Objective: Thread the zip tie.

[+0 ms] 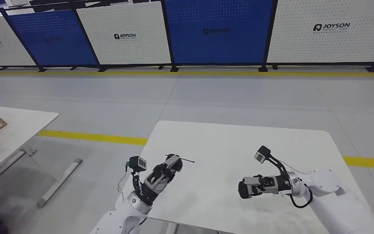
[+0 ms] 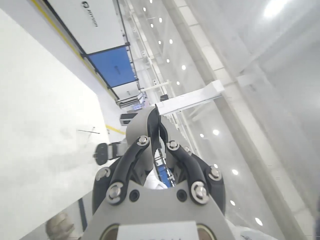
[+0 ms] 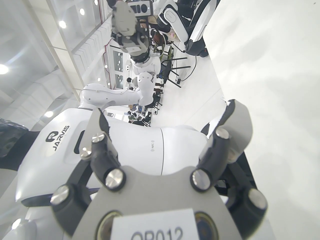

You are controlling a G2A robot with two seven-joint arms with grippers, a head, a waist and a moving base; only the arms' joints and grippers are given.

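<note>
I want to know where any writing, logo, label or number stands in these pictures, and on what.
Logo with one word, legible: white perforated wall panels.
Same logo, faint: blue perforated wall panels.
Printed code, cut off by the picture edge: white paper label at the base of the right pincer.
Too small to read: small square tags on the arms.
</note>
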